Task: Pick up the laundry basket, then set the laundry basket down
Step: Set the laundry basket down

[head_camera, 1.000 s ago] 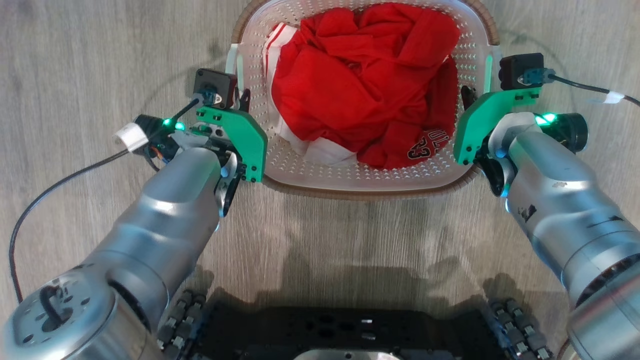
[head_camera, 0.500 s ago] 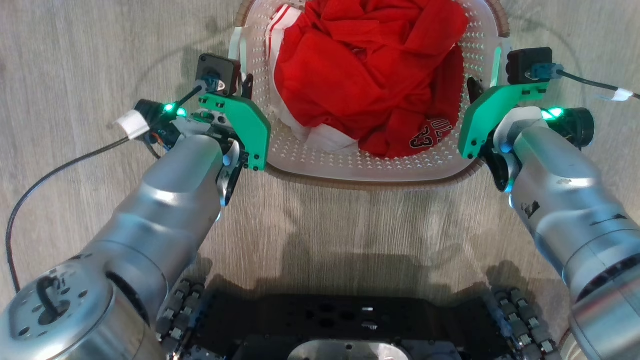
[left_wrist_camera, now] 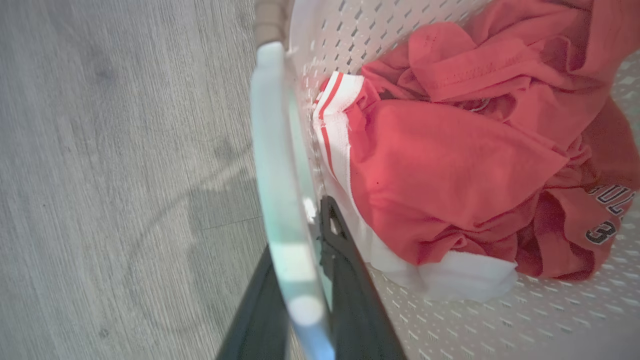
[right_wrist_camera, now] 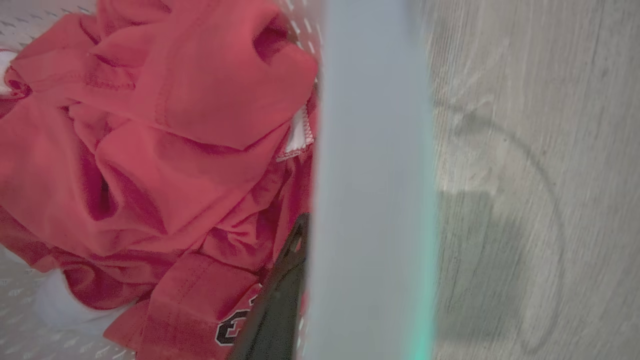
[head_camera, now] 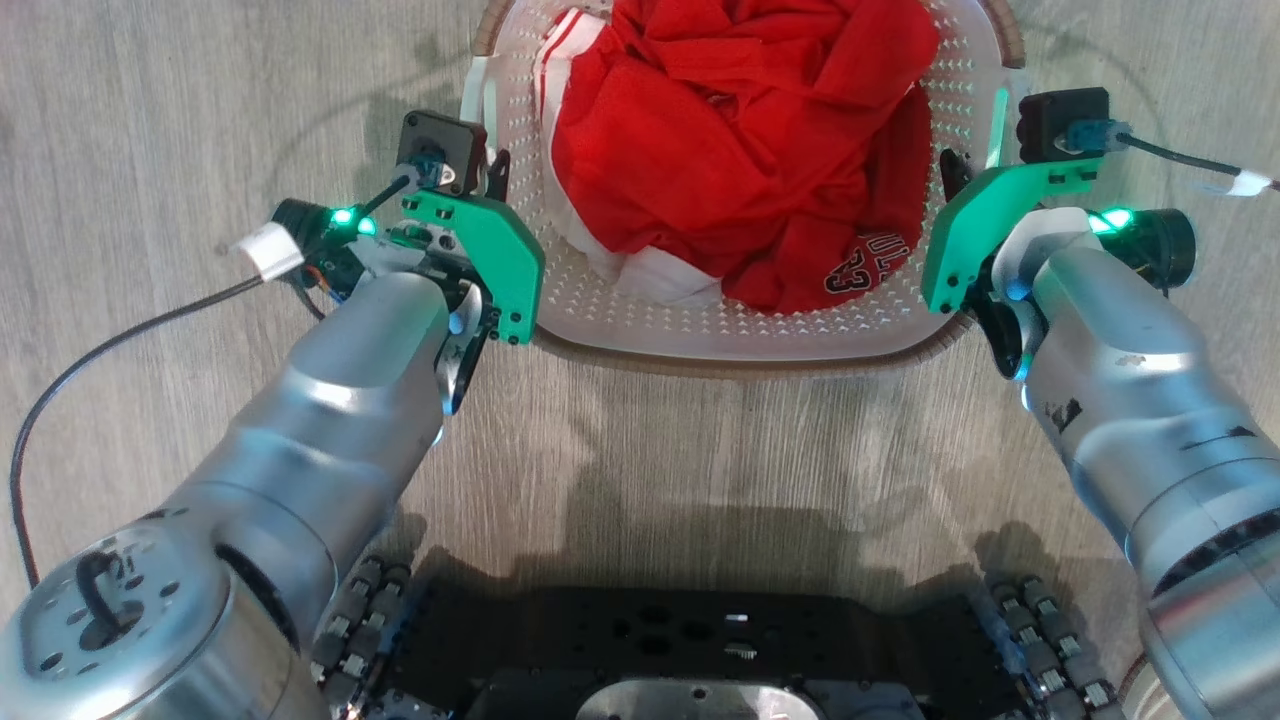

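Head view: the laundry basket (head_camera: 700, 325) sits at the top centre over the grey wood-look floor (head_camera: 180, 90), its far end cut off by the frame; whether it rests on the floor or hangs just above it cannot be told. Crumpled red and white clothing (head_camera: 740, 150) fills it, with dark lettering on a fold near the right wall. The left gripper (head_camera: 492, 175) is at the basket's left side, just by the white left handle (head_camera: 480, 95), and the right gripper (head_camera: 962, 168) is at the opposite side by the right handle (head_camera: 1003, 105). Both silver forearms reach in from the lower corners, and the robot's black base (head_camera: 700, 640) lies along the bottom edge

Left wrist view: the white left handle runs up between the two dark fingers (left_wrist_camera: 350, 290), one inside the basket wall and one outside, both touching it, so this gripper is clamped on the handle. The clothing lies just beside the inner finger

Right wrist view: the right handle is a broad blurred pale band up the middle. One dark finger (right_wrist_camera: 280, 300) lies against its inner side, next to the clothing; the other finger is hidden behind the band, so I cannot tell whether this gripper is closed on it
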